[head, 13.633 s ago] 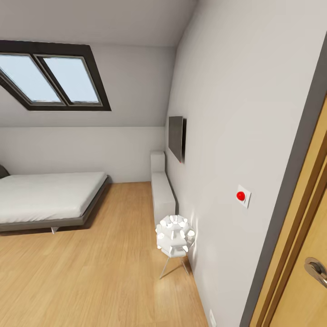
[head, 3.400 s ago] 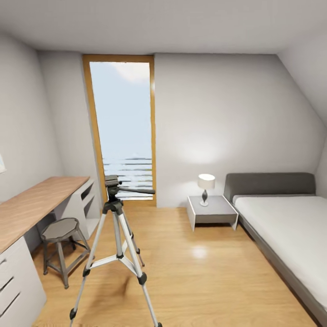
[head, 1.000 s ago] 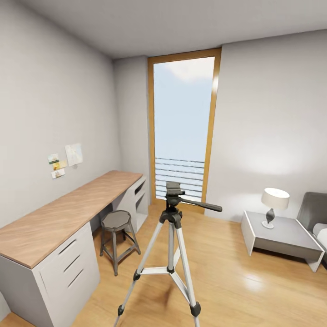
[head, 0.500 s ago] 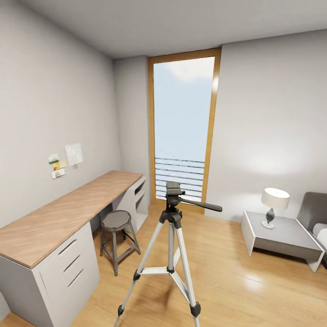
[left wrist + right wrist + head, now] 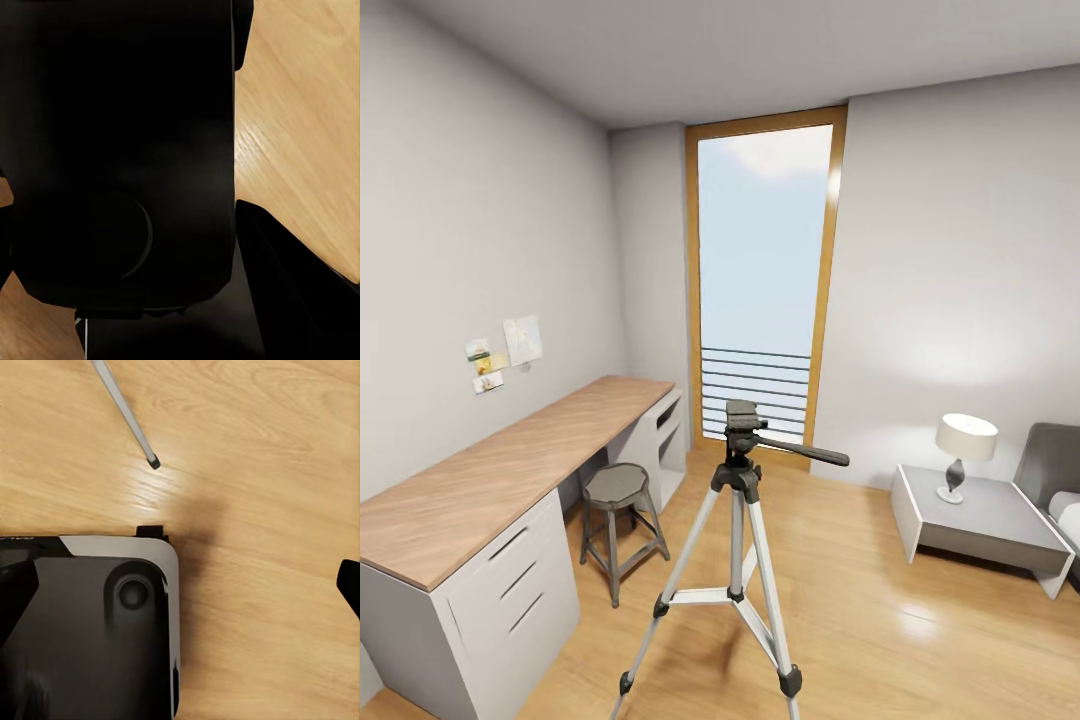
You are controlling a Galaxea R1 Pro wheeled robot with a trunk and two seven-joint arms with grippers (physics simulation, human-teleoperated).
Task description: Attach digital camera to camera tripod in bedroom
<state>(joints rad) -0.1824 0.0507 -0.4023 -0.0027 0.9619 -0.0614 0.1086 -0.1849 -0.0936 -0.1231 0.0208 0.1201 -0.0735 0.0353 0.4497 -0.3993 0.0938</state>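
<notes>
Standing on the wood floor (image 5: 920, 640) mid-room, the tripod (image 5: 738, 560) is upright, legs spread, pan handle pointing toward the nightstand (image 5: 980, 525). Its top plate is bare. Stool (image 5: 618, 530) sits beside the desk's (image 5: 500, 480) front edge, window (image 5: 760, 280) behind. Claw state: left has the digital camera between its fingers; cannot tell for the right arm, its wrist view gives dark robot bodywork over floor, plus a tripod foot (image 5: 152, 460).

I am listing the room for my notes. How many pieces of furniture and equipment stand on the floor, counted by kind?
Camera tripod: 1
Stool: 1
Desk: 1
Bedside table: 1
Bed, partly cut off at the edge: 1
Total: 5
</notes>
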